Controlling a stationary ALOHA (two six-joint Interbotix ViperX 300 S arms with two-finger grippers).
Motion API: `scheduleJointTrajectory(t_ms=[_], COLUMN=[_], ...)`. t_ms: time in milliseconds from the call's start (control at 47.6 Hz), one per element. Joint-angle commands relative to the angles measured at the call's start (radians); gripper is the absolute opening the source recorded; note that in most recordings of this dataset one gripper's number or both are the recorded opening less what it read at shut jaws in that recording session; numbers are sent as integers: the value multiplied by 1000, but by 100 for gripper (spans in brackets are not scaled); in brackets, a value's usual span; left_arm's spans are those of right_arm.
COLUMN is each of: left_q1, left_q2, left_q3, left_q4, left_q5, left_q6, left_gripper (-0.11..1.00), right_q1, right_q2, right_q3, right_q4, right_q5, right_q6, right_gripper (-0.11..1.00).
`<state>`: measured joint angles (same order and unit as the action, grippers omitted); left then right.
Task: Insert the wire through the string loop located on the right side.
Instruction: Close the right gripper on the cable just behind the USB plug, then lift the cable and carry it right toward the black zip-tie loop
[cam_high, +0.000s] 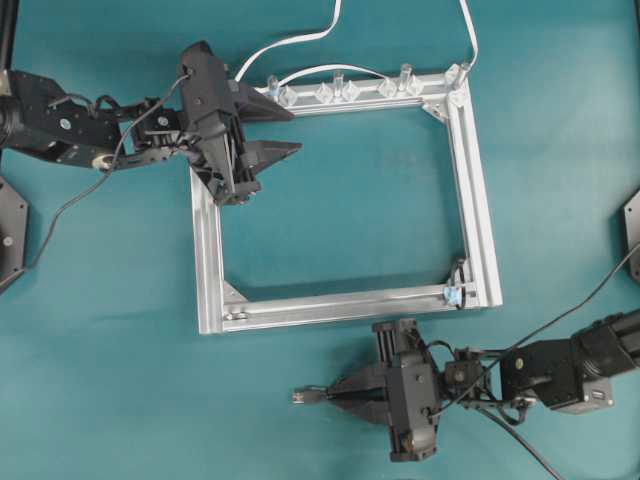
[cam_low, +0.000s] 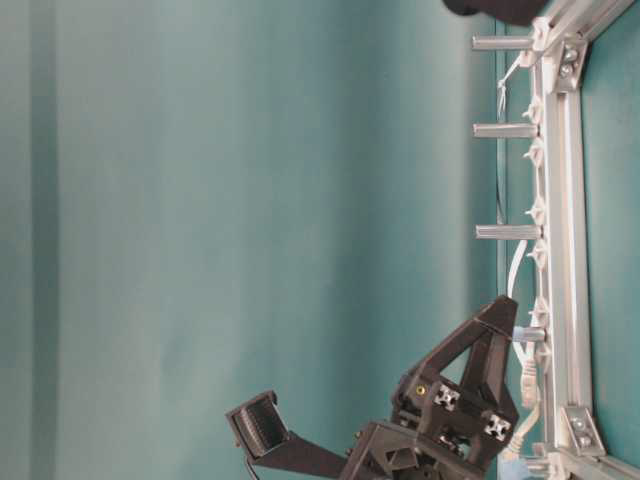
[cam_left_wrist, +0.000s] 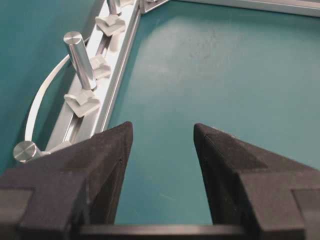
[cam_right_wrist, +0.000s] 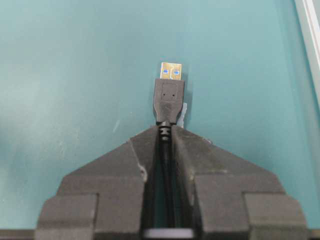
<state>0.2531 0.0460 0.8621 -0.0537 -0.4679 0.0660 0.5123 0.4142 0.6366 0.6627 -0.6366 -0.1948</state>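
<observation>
The wire ends in a black plug with a silver tip (cam_right_wrist: 170, 92) that lies just above the teal table. My right gripper (cam_right_wrist: 166, 131) is shut on the wire right behind the plug, and the cable runs back between the fingers. In the overhead view this gripper (cam_high: 330, 394) is below the frame's bottom rail and the plug (cam_high: 301, 396) points left. The string loop (cam_high: 456, 284) stands at the frame's lower right corner, up and to the right of the plug. My left gripper (cam_high: 296, 131) is open and empty over the frame's upper left corner (cam_left_wrist: 162, 131).
A rectangular aluminium frame (cam_high: 480, 200) lies mid-table. Its top rail carries clear clips (cam_high: 335, 92) and upright metal posts (cam_left_wrist: 80, 57). White flat cables (cam_high: 300, 40) curve behind that rail. Bare teal table (cam_high: 150, 400) spreads left of the plug.
</observation>
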Motion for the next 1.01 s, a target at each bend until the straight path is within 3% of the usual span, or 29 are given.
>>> scheduleJointTrajectory(t_ms=[0,315,630,987], left_q1=[-3,-3,-3,-3], left_q2=[-26,-26,-26,-26], left_q3=[-8,-8,-8,-8], left_q4=[3,3,3,3], left_q5=[-5,-5,-5,-5], left_q6=[5,5,5,5], left_gripper=[52,52,52,52], right_q1=[-17,-26,-41,-57], right_q2=[-29,-118,-229,-270], right_q3=[-5,11,26,20], right_q4=[3,0,0,0], right_q5=[2,44,140,187], right_q6=[-3,-11,-107,-112], right_gripper=[12,12,12,12])
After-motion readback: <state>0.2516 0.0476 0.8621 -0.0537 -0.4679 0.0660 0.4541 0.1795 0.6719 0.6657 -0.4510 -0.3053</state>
